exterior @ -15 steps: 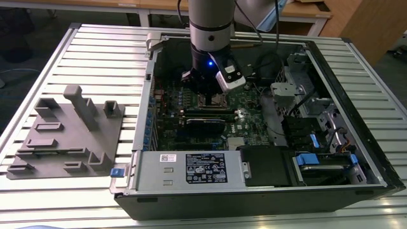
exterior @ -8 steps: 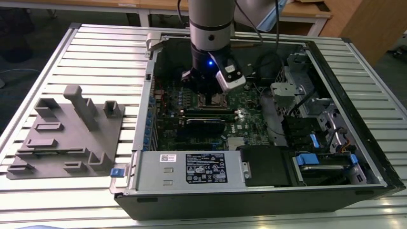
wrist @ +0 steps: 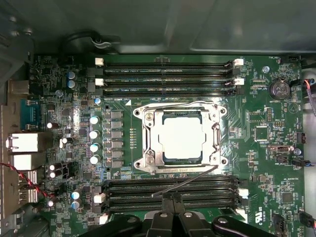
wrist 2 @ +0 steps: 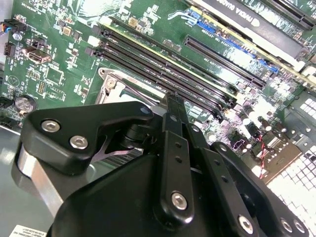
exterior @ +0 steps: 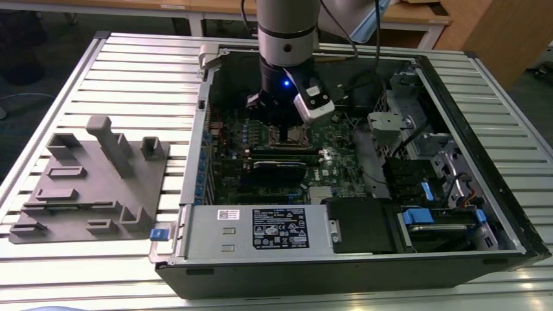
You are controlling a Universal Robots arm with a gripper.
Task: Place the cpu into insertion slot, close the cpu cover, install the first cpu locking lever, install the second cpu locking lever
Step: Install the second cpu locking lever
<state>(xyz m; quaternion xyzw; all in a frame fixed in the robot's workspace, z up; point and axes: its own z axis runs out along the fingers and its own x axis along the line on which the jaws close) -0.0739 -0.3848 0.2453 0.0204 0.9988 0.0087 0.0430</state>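
Beside the insertion slot (wrist: pixel 177 141), cpu (wrist: pixel 180 141) seated under its closed cpu cover (wrist: pixel 148 143), the claw (wrist: pixel 173 197) hovers shut, empty.

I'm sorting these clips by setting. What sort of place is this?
Probably a lab or workshop bench: an open computer case lies on a slatted metal table, beside a grey holder block, with wooden desks behind.

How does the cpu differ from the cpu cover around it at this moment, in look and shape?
In the first wrist view, the cpu is a solid, pale, matte square, while the cpu cover is a shinier metal frame with a large window. The cpu fills that window; the cpu cover borders it, lying flat over the insertion slot. Both are silvery, square and level with the board.
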